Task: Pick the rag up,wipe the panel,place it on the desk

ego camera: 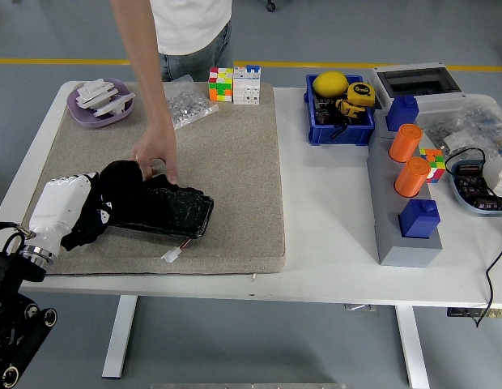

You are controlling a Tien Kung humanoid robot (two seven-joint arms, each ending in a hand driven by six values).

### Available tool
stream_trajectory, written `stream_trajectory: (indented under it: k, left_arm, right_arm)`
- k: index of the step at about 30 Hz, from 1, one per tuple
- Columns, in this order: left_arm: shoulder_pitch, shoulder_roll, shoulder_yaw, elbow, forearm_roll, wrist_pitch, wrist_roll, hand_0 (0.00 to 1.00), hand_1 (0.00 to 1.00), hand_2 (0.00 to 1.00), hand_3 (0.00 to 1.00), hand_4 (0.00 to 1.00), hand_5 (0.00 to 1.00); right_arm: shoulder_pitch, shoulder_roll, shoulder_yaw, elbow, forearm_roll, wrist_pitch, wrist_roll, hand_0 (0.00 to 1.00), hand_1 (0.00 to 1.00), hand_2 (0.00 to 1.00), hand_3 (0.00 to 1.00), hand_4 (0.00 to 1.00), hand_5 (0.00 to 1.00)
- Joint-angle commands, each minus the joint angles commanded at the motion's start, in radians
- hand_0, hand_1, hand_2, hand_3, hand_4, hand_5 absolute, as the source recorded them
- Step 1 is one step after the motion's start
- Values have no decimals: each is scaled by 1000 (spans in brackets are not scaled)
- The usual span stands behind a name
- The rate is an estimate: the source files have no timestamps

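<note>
Left robot hand (63, 212) sits at the near-left of the mat (235, 162), fingers curled into the black rag (113, 194) and gripping it. Rag is bunched right against the hand's far-right side, draped over the left end of the black panel (174, 215). Panel lies flat on the mat, its right end bare, with a small white connector (172, 255) on a wire just near of it. A person's hand (156, 154) presses on the panel's far edge, touching the rag's far side. Right robot hand not in view. Far-left on the desk (332, 227): purple dish (101, 101). Far edge of mat: plastic bag (189, 101), two cubes (235, 83). Right side: blue bin (338, 109), grey block (405, 203) carrying orange cylinders (409, 160).
</note>
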Motion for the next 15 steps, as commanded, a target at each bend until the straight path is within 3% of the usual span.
stream_trajectory:
  k: [15]
  left_arm:
    - [-21,17,-65,87,0,8,-14,254,313,545,521,422,2]
  right_arm:
    - [6,4,8,0,-4,1,2,754,622,678,612,998,508]
